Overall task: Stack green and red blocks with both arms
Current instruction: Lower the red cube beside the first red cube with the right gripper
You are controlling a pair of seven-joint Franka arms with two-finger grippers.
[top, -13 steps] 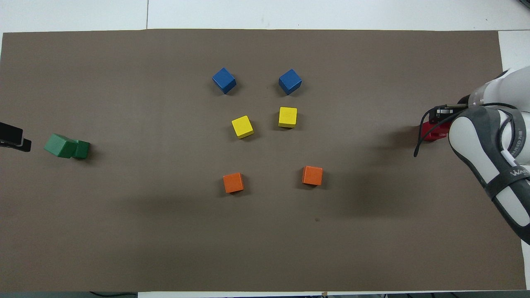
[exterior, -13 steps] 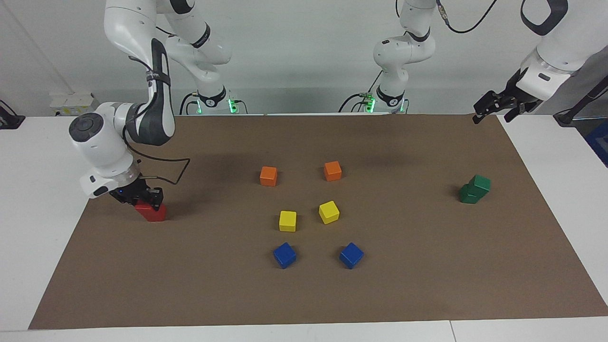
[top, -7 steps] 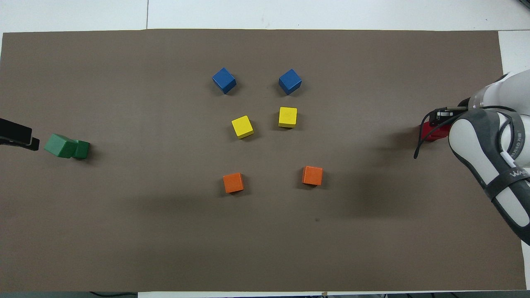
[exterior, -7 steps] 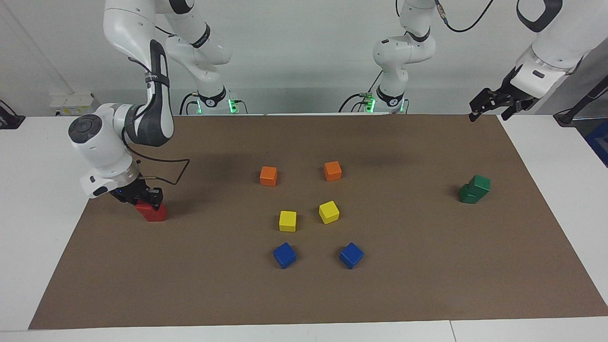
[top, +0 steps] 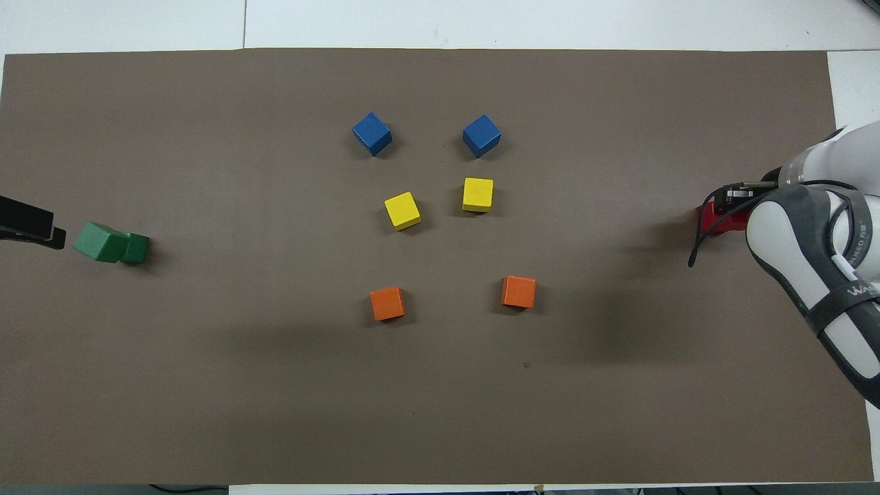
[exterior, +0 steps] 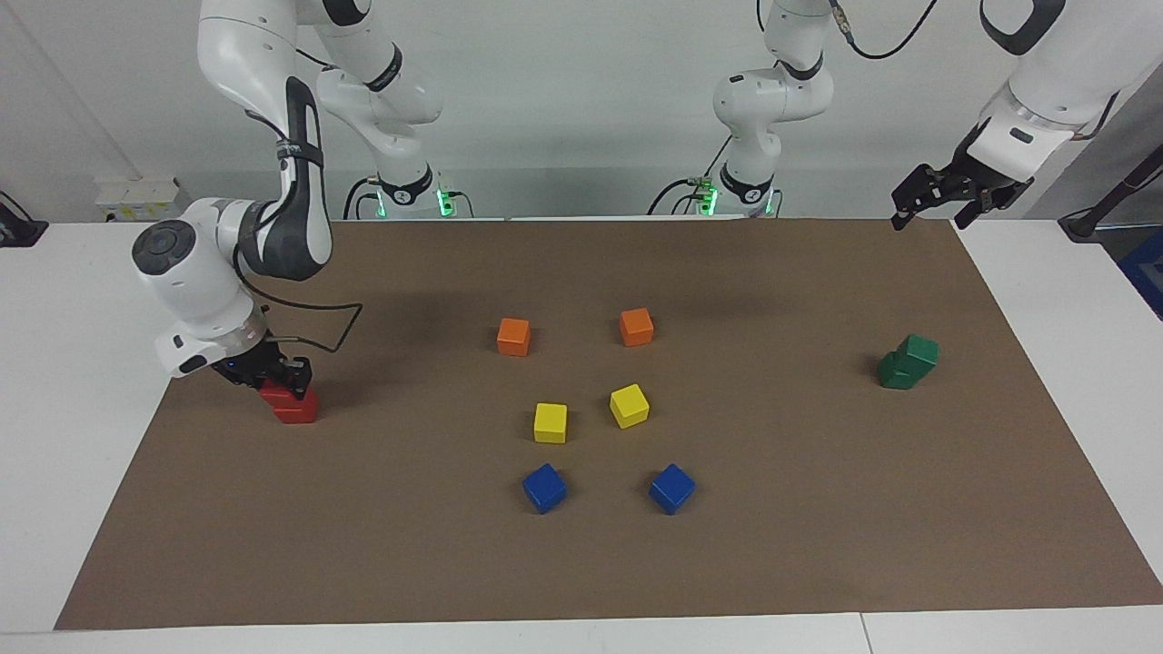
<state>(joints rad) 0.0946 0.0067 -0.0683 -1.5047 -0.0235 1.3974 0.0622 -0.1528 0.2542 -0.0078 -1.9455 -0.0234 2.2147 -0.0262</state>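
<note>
1. Facing view: the right gripper (exterior: 283, 381) is down at the right arm's end of the brown mat (exterior: 581, 563), its fingers clamped on the upper red cube (exterior: 277, 392), which sits on the lower red cube (exterior: 298, 409). The left gripper (exterior: 936, 195) hangs with fingers spread over the mat's corner at the left arm's end. The two green cubes (exterior: 909, 361) are stacked askew, the top one tilted.

2. Overhead view: the red cubes (top: 718, 221) are mostly hidden under the right gripper (top: 732, 199). The green cubes (top: 110, 243) lie beside the left gripper (top: 31, 227). The blue cubes (top: 372, 133), yellow cubes (top: 402, 210) and orange cubes (top: 387, 303) sit mid-mat.
</note>
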